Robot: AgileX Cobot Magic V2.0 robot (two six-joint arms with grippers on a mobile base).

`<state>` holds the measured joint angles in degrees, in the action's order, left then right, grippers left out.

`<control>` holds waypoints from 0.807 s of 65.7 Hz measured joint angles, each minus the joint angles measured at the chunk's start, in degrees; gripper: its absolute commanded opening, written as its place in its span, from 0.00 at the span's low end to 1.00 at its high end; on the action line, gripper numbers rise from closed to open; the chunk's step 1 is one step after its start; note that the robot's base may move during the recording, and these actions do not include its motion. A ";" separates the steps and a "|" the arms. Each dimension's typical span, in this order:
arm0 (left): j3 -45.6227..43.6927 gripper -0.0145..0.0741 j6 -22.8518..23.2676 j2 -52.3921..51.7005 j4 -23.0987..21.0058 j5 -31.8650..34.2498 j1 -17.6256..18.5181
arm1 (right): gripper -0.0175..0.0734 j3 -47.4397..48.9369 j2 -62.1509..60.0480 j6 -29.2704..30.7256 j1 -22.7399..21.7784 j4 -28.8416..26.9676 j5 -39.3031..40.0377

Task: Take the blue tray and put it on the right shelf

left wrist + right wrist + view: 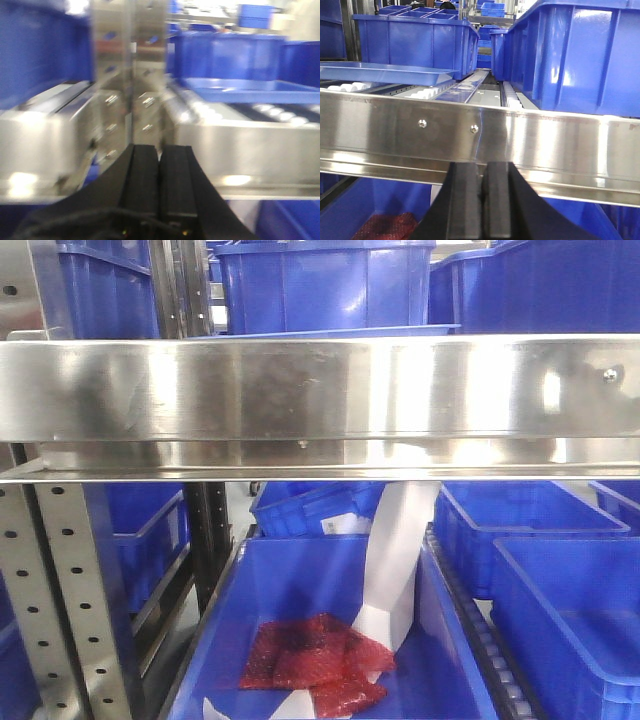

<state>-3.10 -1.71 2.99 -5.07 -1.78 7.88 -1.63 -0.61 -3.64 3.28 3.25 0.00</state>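
The blue tray [385, 74] lies flat on the white rollers of the right shelf [555, 142], behind its shiny front beam, left of centre in the right wrist view. Its rim shows as a thin blue line [330, 332] above the beam [320, 390] in the front view, and blurred [245, 91] in the left wrist view. My right gripper [484, 167] is shut and empty, just in front of and below the beam. The left gripper [160, 152] is also shut and empty, in front of a perforated steel upright [131, 90] and the beam [245, 145].
Deep dark-blue bins [570, 55] [320, 285] stand on the shelf beside and behind the tray. Below the beam a large blue bin [300, 590] holds a red mesh bag [315, 660] and a white paper strip [395, 560]. Perforated uprights [60, 590] stand at left.
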 measured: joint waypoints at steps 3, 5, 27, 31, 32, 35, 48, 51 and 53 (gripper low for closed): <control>1.85 0.11 -0.15 -2.14 -0.46 -0.16 -1.00 | 0.25 0.00 0.00 0.00 0.00 0.00 0.00; 3.00 0.11 -0.15 -2.96 -0.58 -0.16 -1.42 | 0.25 0.00 0.00 0.00 0.00 0.00 0.00; 4.88 0.11 7.97 -3.62 4.21 0.42 -2.24 | 0.25 0.00 0.00 0.00 0.00 0.00 0.00; 4.88 0.11 8.06 -3.62 4.28 0.42 -2.24 | 0.25 0.00 0.00 0.00 0.00 0.00 0.00; 4.88 0.11 8.09 -3.62 4.35 0.42 -2.24 | 0.25 0.00 0.00 0.00 0.00 0.00 0.00; 4.88 0.11 8.20 -3.62 4.35 0.42 -2.24 | 0.25 0.00 0.00 0.00 0.00 0.00 0.00; 4.88 0.11 8.42 -3.62 4.35 0.42 -2.24 | 0.25 0.00 0.00 0.00 0.00 0.00 0.00; 4.88 0.11 8.42 -3.62 4.35 0.42 -2.24 | 0.25 0.00 0.00 0.00 0.00 0.00 0.00; 4.88 0.11 8.42 -3.62 4.35 0.42 -2.24 | 0.25 0.00 0.00 0.00 0.00 0.00 0.00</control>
<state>1.79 6.71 -0.64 -0.72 -1.36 5.64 -1.63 -0.61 -3.64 3.28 3.25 0.00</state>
